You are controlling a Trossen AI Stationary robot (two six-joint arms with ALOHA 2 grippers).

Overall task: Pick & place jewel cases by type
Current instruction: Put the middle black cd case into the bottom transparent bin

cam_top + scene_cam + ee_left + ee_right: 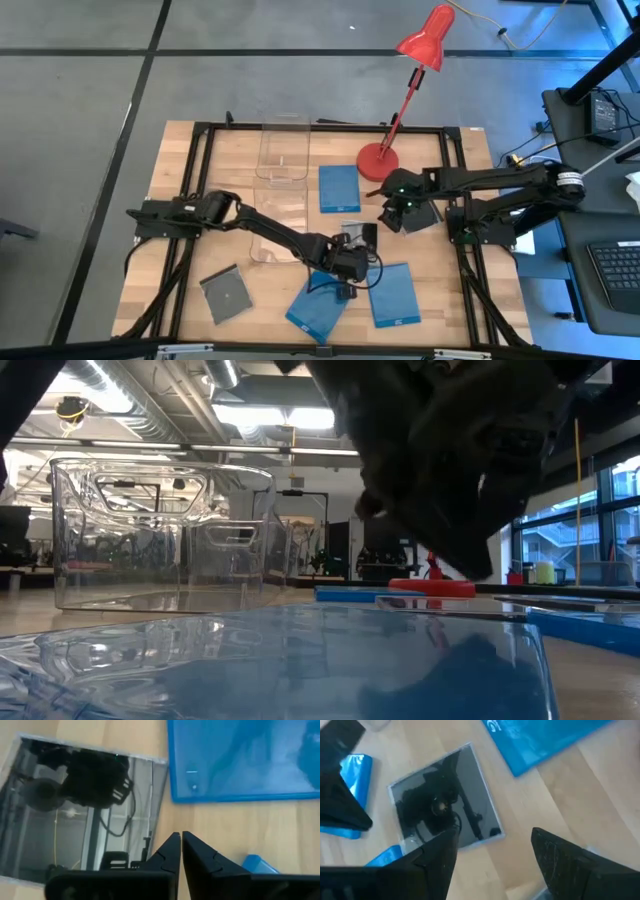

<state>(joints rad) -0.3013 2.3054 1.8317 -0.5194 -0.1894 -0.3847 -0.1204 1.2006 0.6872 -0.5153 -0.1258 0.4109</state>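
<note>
Three solid blue jewel cases lie flat on the wood: one by the lamp base [339, 187] and two near the front edge [393, 293] [315, 305]. A grey case [226, 295] lies front left. Another grey case [358, 235] sits mid-table, partly under my left arm. My left gripper [181, 841] is shut and empty over bare wood, between that grey case [85, 810] and a blue case [245, 760]. My right gripper [492, 852] is open above the table, with the grey case [445, 805] just beyond its fingers.
Two clear plastic bins stand on the far-left half of the table [283, 150] [275, 215]. A red desk lamp's base [379, 160] sits at the far middle. Black frame rails run along the table's edges [200, 130]. Bare wood shows between the cases.
</note>
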